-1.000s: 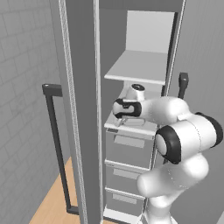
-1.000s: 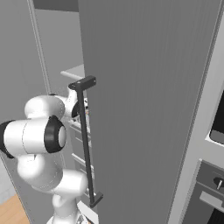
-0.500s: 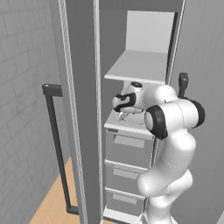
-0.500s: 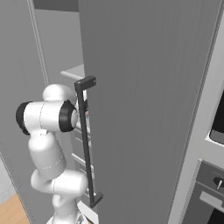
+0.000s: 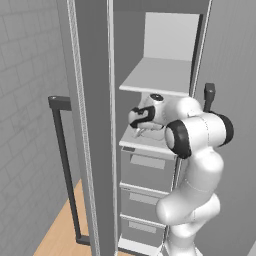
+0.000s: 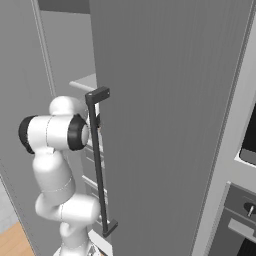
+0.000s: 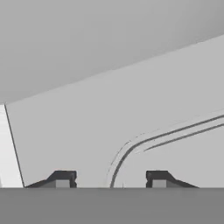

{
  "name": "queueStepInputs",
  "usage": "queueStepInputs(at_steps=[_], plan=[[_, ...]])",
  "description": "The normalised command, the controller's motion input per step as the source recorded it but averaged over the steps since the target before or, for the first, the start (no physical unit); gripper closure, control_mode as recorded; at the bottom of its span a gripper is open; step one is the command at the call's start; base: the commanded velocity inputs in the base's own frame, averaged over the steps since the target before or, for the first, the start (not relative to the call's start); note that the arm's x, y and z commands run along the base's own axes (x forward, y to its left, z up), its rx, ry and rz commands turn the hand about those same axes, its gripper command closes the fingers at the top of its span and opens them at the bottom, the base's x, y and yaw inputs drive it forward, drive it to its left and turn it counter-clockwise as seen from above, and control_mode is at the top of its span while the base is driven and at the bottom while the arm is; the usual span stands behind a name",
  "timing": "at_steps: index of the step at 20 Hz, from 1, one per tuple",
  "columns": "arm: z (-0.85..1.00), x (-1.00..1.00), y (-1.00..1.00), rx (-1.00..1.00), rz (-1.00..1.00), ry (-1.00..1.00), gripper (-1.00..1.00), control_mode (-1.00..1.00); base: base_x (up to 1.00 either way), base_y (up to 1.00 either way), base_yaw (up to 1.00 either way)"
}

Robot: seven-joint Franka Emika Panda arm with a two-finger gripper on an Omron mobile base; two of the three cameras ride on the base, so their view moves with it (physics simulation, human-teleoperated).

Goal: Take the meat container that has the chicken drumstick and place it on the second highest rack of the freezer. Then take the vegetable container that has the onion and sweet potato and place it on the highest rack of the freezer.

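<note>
Reached into the freezer [image 5: 165,75] under the top rack [image 5: 159,77], claw [image 7: 110,178] partly open and holding nothing, box [image 7: 166,153] lying just below it, not yet gripped; next, grip it.

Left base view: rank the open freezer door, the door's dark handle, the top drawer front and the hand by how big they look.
1. Freezer door, though nearest the camera.
2. Door handle, long and thin.
3. Top drawer front.
4. Hand, partly hidden, so unsure.
</note>
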Motion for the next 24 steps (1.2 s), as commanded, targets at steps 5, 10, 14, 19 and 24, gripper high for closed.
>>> queueStepInputs(at_steps=[5,10,14,19,24], plan=[[0.44,-0.21,0.13,0.0,0.0,-0.19,-1.0,-1.0,0.0,0.0,0.0],[0.58,-0.32,0.45,-0.01,-0.02,-0.04,-1.0,-1.0,0.0,0.0,0.0],[0.42,-0.62,0.33,-0.02,-0.01,0.0,-1.0,-1.0,0.0,0.0,0.0],[0.13,-0.94,-0.09,0.0,0.0,0.0,-1.0,-1.0,0.0,0.0,0.0],[0.38,-1.0,-0.12,0.0,0.0,0.0,-1.0,-1.0,0.0,0.0,0.0]])
